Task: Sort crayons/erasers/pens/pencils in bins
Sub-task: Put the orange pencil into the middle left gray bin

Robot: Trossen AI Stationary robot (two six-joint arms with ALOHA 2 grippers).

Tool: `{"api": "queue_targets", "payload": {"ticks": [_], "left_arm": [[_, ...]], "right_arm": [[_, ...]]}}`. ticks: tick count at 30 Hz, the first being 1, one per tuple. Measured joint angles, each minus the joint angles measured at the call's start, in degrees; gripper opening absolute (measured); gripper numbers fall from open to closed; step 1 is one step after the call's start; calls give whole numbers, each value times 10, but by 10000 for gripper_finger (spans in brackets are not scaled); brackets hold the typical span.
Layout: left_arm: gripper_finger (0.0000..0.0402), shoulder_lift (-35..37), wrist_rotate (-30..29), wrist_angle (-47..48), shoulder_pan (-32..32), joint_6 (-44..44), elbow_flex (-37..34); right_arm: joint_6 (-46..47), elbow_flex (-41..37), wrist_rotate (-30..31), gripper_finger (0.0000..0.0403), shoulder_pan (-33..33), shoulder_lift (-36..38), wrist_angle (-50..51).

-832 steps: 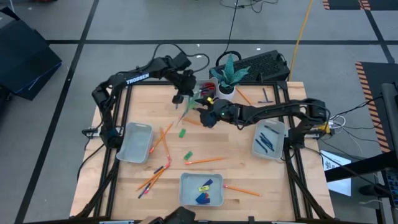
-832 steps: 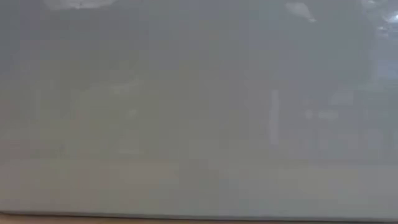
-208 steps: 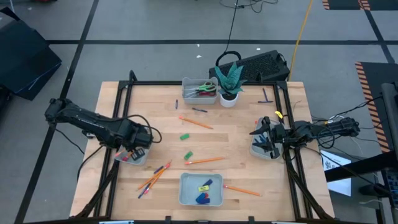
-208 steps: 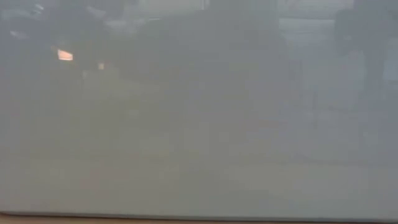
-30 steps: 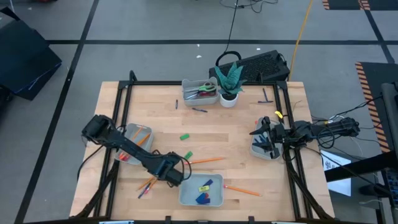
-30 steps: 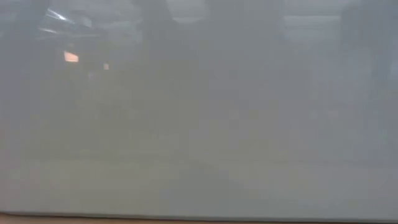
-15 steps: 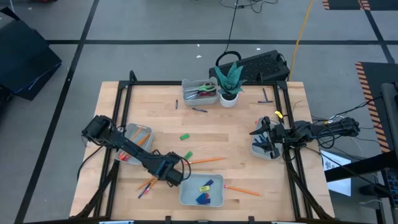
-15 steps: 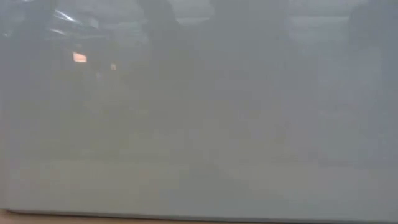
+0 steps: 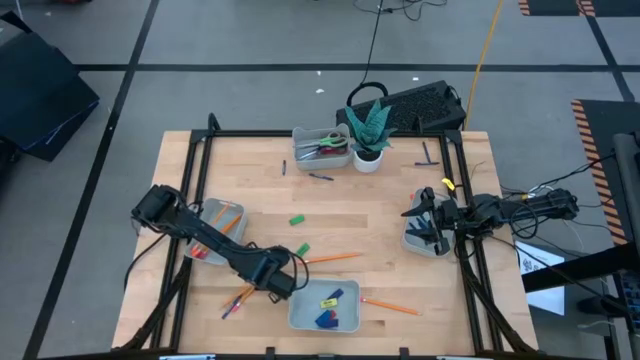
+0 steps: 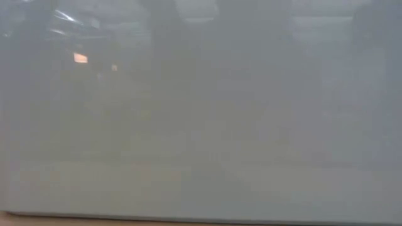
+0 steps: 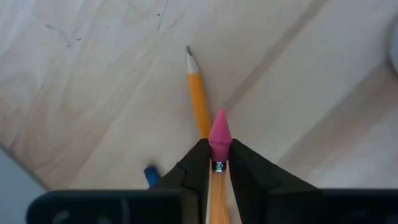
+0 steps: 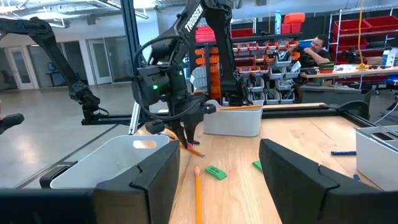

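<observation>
Left hand point(image 9: 277, 284) is down on the bench point(image 9: 400, 200), pinching a pencil point(image 11: 217, 168) just behind its pink eraser tip, shaft running straight back between the fingers point(image 11: 194, 163). Pencil bin point(image 9: 218, 218) sits around 10 o'clock from it, so I'd guess that's where it goes. Right hand point(image 9: 425, 222) is spread, parked over the pen bin point(image 9: 412, 240) at 3 o'clock, way farther off.

left gripper point(image 9: 279, 283) over pencils point(image 9: 240, 294) (near front bin point(image 9: 324, 305)), right gripper point(image 9: 418, 214) idle
</observation>
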State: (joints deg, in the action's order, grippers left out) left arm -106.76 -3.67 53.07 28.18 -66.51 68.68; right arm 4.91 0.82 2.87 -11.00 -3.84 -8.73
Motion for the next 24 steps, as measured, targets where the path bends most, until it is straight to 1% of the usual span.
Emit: {"api": "queue_targets", "payload": {"ticks": [2, 4, 6, 10, 13, 15, 18, 20, 24], "left_arm": [[69, 0, 3, 24, 0, 7, 18], [66, 0, 5, 51, -3, 17, 41], [51, 0, 2, 94, -9, 28, 70], [8, 1, -38, 176, -24, 57, 132], [11, 2, -40, 207, -33, 63, 152], [23, 2, -39, 211, -35, 67, 146], [44, 2, -31, 200, -42, 63, 116], [62, 2, -13, 175, -48, 62, 81], [99, 1, 43, 99, -55, 78, 18]], "right_arm": [[0, 0, 0, 212, 0, 0, 0], [0, 0, 0, 212, 0, 0, 0], [0, 0, 0, 212, 0, 0, 0], [0, 0, 0, 212, 0, 0, 0], [0, 0, 0, 212, 0, 0, 0], [0, 0, 0, 212, 0, 0, 0], [0, 0, 0, 212, 0, 0, 0], [0, 0, 0, 212, 0, 0, 0], [0, 0, 0, 212, 0, 0, 0]]}}
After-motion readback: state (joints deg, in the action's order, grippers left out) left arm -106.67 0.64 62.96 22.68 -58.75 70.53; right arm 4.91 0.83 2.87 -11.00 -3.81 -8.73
